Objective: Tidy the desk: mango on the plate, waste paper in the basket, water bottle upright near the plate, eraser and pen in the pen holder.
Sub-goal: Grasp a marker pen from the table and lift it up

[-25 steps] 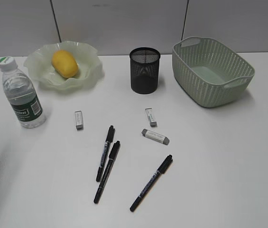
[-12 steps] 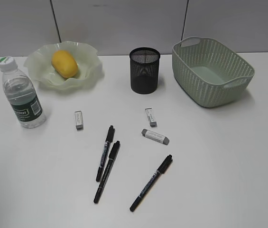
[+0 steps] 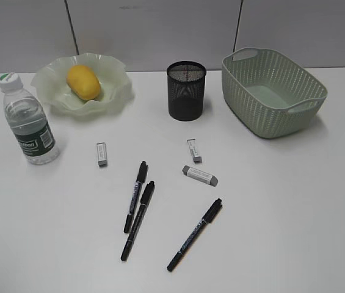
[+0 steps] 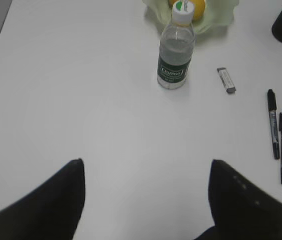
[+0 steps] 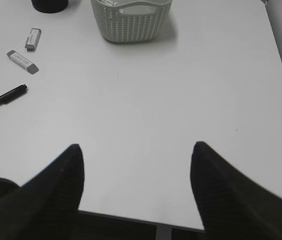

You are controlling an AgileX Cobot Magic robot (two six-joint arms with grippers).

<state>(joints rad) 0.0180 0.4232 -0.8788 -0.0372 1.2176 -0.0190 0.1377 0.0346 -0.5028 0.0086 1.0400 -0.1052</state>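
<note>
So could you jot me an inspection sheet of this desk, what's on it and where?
Surface: white desk, no spills seen.
Job's things: mango on plate; water bottle upright beside it; pen holder and basket at the back; three pens and three erasers loose; white waste paper seen in the basket.
Clutter: nothing seen.
End effectors: left end effector and right end effector open, empty, over bare desk.
Cables: nothing seen.
Surroundings: grey wall panels.

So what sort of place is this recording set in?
Probably a staged desk-tidying setup in an office or lab: a plain white tabletop against grey partition panels, with black marker pens and a black wire-mesh pen holder laid out neatly.
</note>
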